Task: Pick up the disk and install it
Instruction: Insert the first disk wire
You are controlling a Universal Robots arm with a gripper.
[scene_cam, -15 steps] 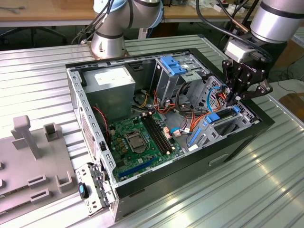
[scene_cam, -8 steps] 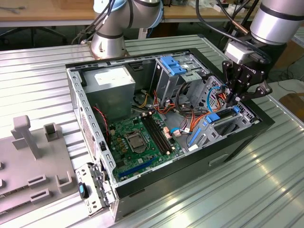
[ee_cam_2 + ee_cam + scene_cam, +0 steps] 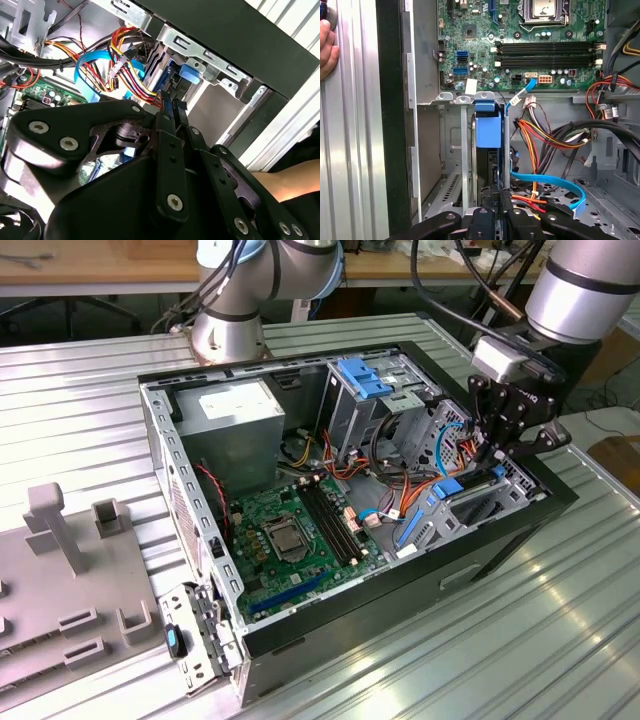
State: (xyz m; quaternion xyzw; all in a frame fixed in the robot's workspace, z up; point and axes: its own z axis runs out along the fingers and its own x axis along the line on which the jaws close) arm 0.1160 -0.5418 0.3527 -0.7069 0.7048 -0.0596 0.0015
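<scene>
1. Nearest the lens in both wrist views, the tool (image 3: 498, 181) is clenched. Its fingers (image 3: 172, 145) are drawn together against the near edge of the disk (image 3: 487, 137). Whether they pinch any part of it I cannot tell.
2. Ribbed metal tabletop (image 3: 420, 660) carries the open computer case (image 3: 300, 635), which lies on its side.
3. Inside the case, the grey power-supply box (image 3: 235, 410) fills one far corner and the green motherboard (image 3: 290, 530) covers the floor.
4. At the case's front end, under the tool, the metal drive cage (image 3: 450, 150) holds the disk on edge in its slot, blue rail uppermost.
5. My judgement is that the disk is stiff, dense and fairly heavy for its size. Its smooth metal sides would be slippery, and it is sensitive to knocks. It is best held across its long edges at the rails, not on its label face.
6. Bundled cables (image 3: 545, 135) crowd the case beside the cage.
7. A person's hand (image 3: 327, 47) rests outside the case wall.
</scene>
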